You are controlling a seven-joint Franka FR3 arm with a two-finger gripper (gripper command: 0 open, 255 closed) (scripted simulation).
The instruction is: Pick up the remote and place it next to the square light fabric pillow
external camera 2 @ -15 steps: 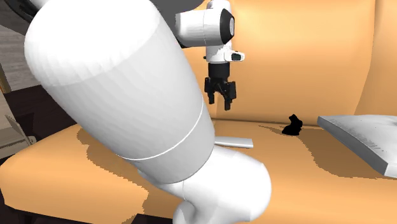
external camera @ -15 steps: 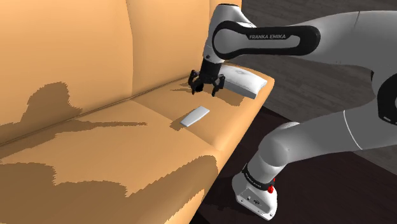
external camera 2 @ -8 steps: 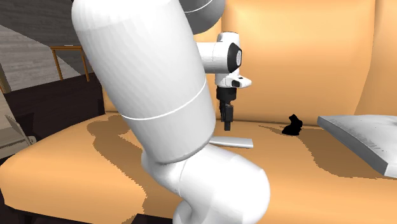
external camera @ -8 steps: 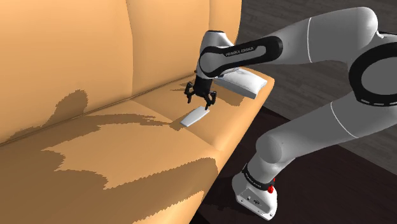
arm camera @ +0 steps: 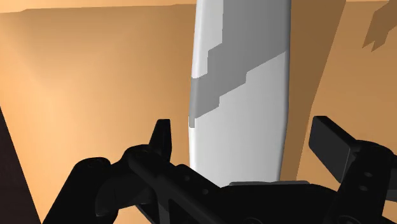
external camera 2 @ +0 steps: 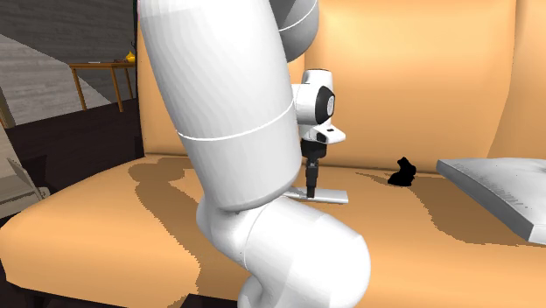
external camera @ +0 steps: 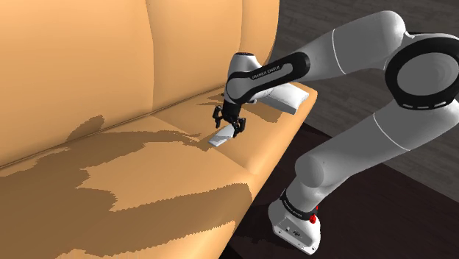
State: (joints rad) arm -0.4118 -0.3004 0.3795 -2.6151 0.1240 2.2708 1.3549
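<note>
Because the arm bulks large across the second exterior view, it covers one end of the remote there. The gripper appears edge-on as a single dark bar, so that view does not tell how far apart its fingers stand. The wrist view settles it: the two black fingers are spread wide, one to each side of the remote. A strip of orange seat shows between each finger and the remote's long edges, so it is straddled but not clasped. The remote's near end is hidden under the body of the gripper, its far end is cut off by the frame, and part of it lies in grey shadow. In the shoulder view the gripper sits low over the remote, which lies flat on the seat of the sofa, toward its front edge. There the arm crosses in front of the pillow, leaving only its lower part visible at the seat's far end, apart from the remote. Counted: one remote, one pale grey pillow cut off by the second exterior view's right edge, and one small black object on the seat by the backrest, its shape too small to name
</note>
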